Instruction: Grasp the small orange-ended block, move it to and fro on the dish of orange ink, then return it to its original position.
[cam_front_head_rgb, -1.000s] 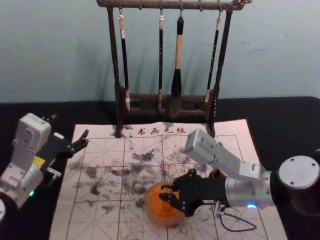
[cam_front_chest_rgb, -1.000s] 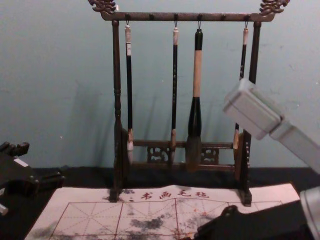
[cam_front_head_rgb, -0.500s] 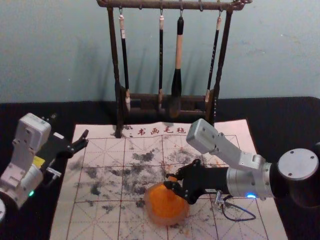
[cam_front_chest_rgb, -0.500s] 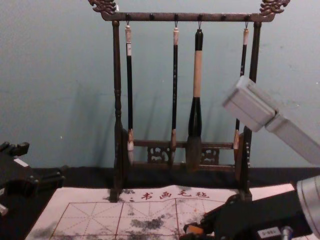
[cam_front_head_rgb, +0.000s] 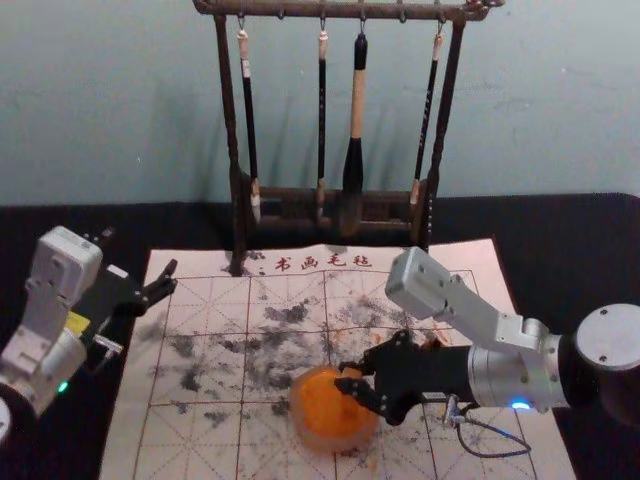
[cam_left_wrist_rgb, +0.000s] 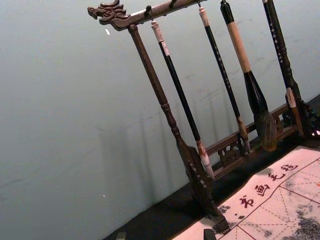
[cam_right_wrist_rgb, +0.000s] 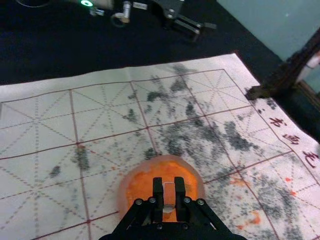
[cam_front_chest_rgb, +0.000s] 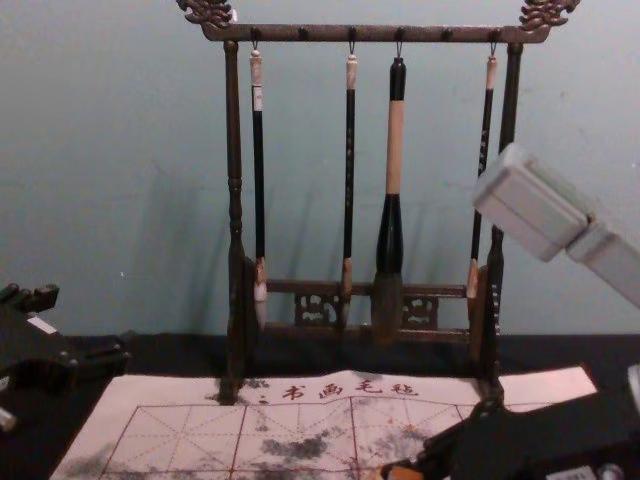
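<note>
Right gripper (cam_front_head_rgb: 346, 376): gripped your block (cam_right_wrist_rgb: 169, 193) over the dish (cam_front_head_rgb: 318, 432).
Left gripper (cam_front_head_rgb: 140, 256): hung open, left.
Mat (cam_front_head_rgb: 195, 440): lay stained before your rack (cam_front_head_rgb: 228, 110).

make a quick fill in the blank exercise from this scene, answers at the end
The block is held by the ____ gripper. The rack has ____ brushes hanging from it. The ink in the dish is ____.

Missing words: right; four; orange
</note>
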